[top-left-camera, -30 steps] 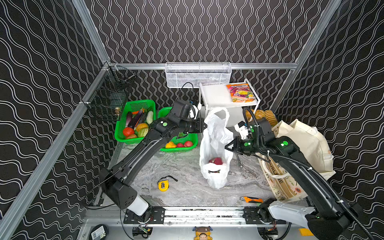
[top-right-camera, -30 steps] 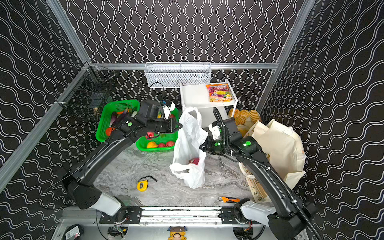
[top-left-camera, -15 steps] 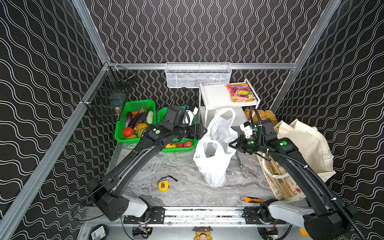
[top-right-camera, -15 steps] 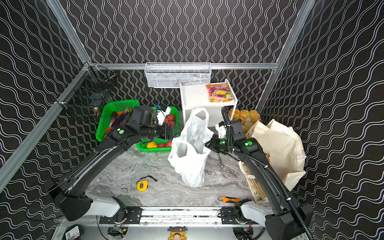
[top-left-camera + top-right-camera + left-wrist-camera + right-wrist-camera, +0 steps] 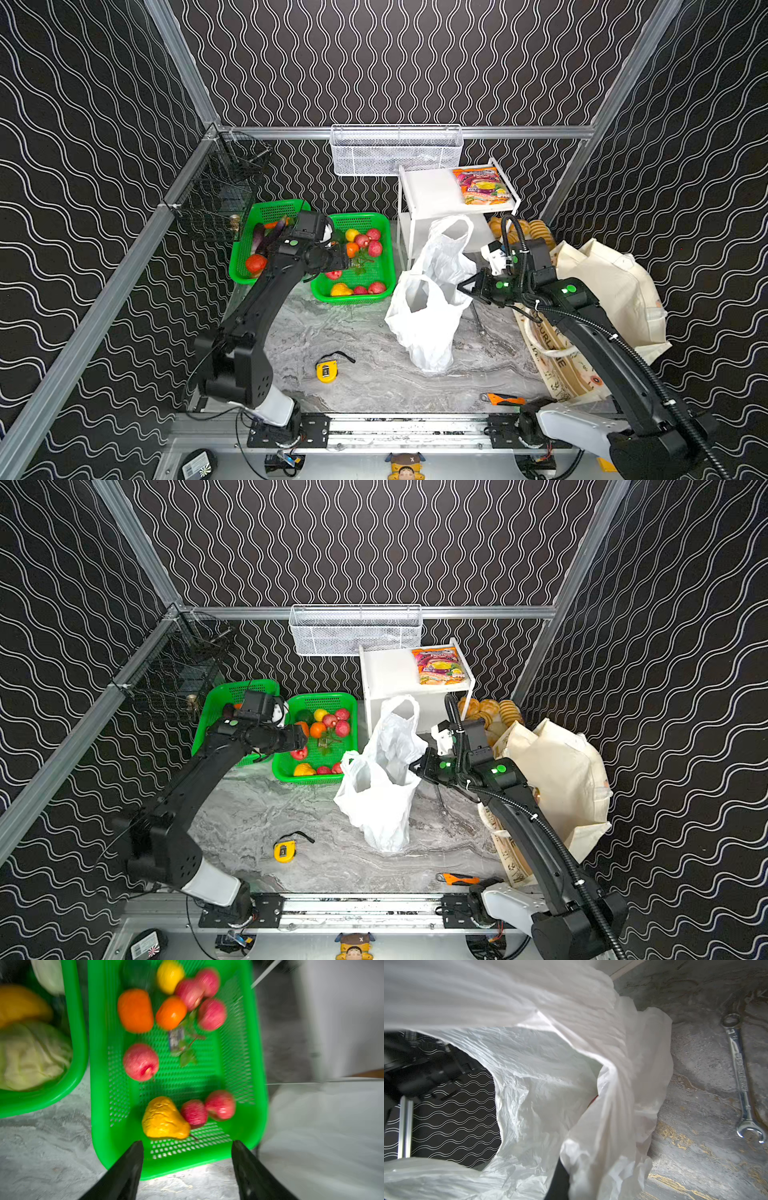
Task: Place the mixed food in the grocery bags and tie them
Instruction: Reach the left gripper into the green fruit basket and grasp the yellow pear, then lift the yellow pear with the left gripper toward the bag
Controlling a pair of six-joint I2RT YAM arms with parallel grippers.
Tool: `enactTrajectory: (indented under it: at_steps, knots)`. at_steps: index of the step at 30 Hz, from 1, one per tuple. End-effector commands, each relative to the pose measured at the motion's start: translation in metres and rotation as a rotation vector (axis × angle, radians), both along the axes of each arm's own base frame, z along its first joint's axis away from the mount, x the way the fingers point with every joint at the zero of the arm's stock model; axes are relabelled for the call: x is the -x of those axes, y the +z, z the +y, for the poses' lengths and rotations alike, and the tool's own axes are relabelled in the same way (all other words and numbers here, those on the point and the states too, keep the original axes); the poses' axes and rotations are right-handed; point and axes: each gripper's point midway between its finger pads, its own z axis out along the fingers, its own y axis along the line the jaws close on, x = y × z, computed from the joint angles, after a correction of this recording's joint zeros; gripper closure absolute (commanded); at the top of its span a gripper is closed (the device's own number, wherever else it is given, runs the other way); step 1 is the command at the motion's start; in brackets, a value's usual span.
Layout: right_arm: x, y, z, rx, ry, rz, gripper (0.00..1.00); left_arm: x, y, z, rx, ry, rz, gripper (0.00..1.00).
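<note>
The white plastic grocery bag [image 5: 428, 324] [image 5: 382, 808] stands slumped mid-table. My right gripper [image 5: 464, 286] [image 5: 417, 766] is shut on its right rim; in the right wrist view the bag [image 5: 550, 1084] wraps the gripper [image 5: 566, 1169], with a sliver of red inside. The cream tote [image 5: 602, 291] [image 5: 557, 771] lies at the right. Toy fruits [image 5: 361, 249] fill a green basket [image 5: 99, 1105]: a yellow pear [image 5: 164, 1120], red apples [image 5: 141, 1061] and oranges [image 5: 135, 1009]. My left gripper [image 5: 340, 259] [image 5: 187, 1142] hangs open over the basket's near end, empty. A snack packet [image 5: 482, 187] lies on the white shelf.
A second green basket [image 5: 245, 257] with vegetables sits left of the fruit basket. A yellow tape measure [image 5: 327, 371], an orange knife [image 5: 503, 400] and a wrench [image 5: 741, 1076] lie on the table. Bread rolls [image 5: 523, 228] sit behind the tote.
My left gripper has opened, let go of the bag's left side and swung left to the fruit basket. The bag's left handle has dropped and the bag has slumped.
</note>
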Motion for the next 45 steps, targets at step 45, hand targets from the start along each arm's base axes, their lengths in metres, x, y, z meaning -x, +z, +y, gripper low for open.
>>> enactTrajectory:
  at_steps: [45]
  knots:
    - [-0.002,0.011,0.008,-0.066,0.023,-0.07,1.0,0.004,0.016,-0.03,0.019,-0.178,0.048,0.48]
